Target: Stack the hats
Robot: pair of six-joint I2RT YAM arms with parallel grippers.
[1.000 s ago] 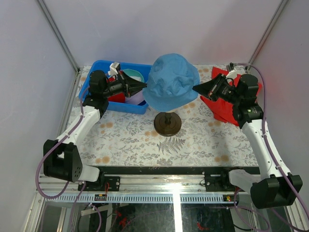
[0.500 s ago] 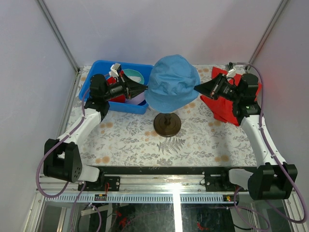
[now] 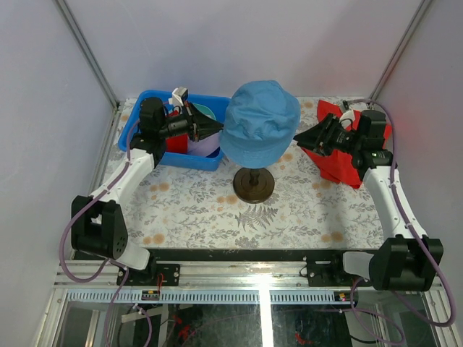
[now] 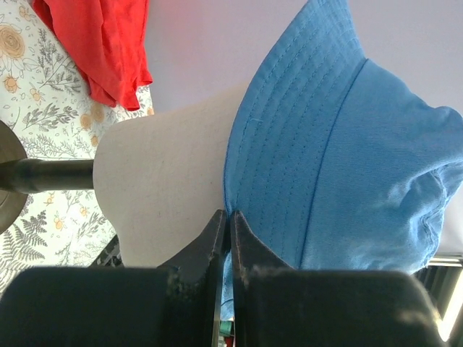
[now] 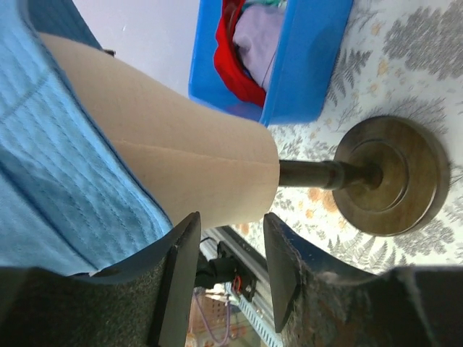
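The blue hat (image 3: 259,121) sits over the beige mannequin head (image 4: 159,195) on its stand. My left gripper (image 3: 217,129) is shut on the left brim of the blue hat (image 4: 340,144); blue cloth shows between the closed jaws of the left gripper (image 4: 228,215). My right gripper (image 3: 299,139) is open and empty just right of the hat; in its wrist view the right gripper (image 5: 230,220) stands below the head (image 5: 181,159) and the blue hat's brim (image 5: 51,173). The red hat (image 3: 176,142), lilac hat (image 3: 206,148) and teal hat (image 3: 202,112) lie in the blue bin (image 3: 148,97).
The stand's round dark base (image 3: 252,185) sits mid-table under the head. A flat red cloth (image 3: 340,159) lies at the right, under my right arm. The blue bin (image 5: 304,58) is at the back left. Grey walls close in the back and sides.
The right gripper has opened, let go of the brim and drawn back a little to the right. The blue hat has shifted slightly to the right. The left gripper keeps its hold.
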